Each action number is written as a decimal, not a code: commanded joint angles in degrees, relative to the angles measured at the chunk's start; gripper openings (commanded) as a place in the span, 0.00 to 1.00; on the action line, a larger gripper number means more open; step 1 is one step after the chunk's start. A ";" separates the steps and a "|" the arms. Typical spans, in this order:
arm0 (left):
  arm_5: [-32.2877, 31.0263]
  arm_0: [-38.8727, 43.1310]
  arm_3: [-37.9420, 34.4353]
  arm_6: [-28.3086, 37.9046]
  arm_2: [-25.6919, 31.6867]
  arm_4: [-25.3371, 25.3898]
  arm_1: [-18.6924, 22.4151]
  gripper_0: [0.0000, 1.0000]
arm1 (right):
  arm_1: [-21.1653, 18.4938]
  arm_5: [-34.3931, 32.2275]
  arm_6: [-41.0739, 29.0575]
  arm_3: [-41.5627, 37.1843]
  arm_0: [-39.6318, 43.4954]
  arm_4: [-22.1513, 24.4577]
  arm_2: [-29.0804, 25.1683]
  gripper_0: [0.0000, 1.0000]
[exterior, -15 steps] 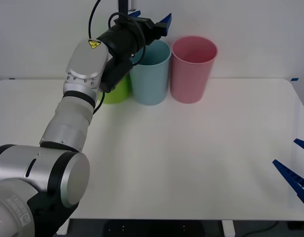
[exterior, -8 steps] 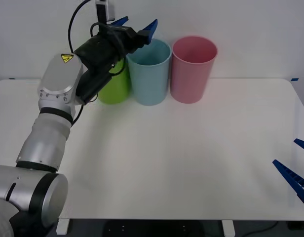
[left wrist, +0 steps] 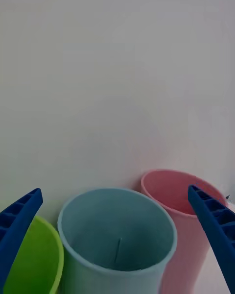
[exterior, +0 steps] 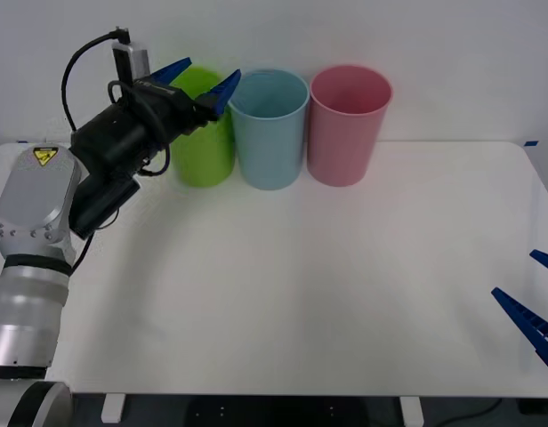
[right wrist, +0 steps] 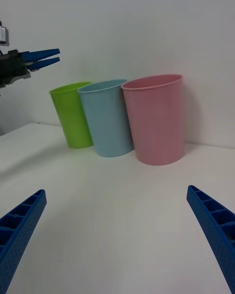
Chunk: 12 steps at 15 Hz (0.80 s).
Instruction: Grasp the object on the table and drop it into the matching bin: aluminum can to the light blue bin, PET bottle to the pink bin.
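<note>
The left gripper (exterior: 197, 78), spread wide and empty, has swung from over the light blue bin (exterior: 270, 133) toward nine o'clock above the lime green bin (exterior: 203, 147), suggesting the drop is done.

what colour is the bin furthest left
Lime green bin, beside the light blue bin; clearest in the right wrist view.

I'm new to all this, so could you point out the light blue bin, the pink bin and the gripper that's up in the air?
light blue bin (exterior: 270, 142), front view, outer wall.
pink bin (exterior: 342, 133), front view, outer wall.
left gripper (exterior: 199, 80), front view, midway between its open fingertips.
</note>
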 commanded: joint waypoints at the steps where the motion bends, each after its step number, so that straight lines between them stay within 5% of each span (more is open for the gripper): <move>1: -4.39 5.07 -5.11 0.00 3.03 -0.58 0.22 1.00 | 0.00 0.00 0.00 0.00 0.00 0.00 0.00 1.00; 7: -16.43 16.24 -17.68 2.02 12.78 -3.74 0.39 1.00 | 0.00 0.00 0.00 0.00 0.00 0.00 0.00 1.00; 12: -17.93 28.19 -30.77 12.57 16.03 -3.74 5.23 1.00 | 0.00 0.00 0.00 0.00 0.00 0.00 0.00 1.00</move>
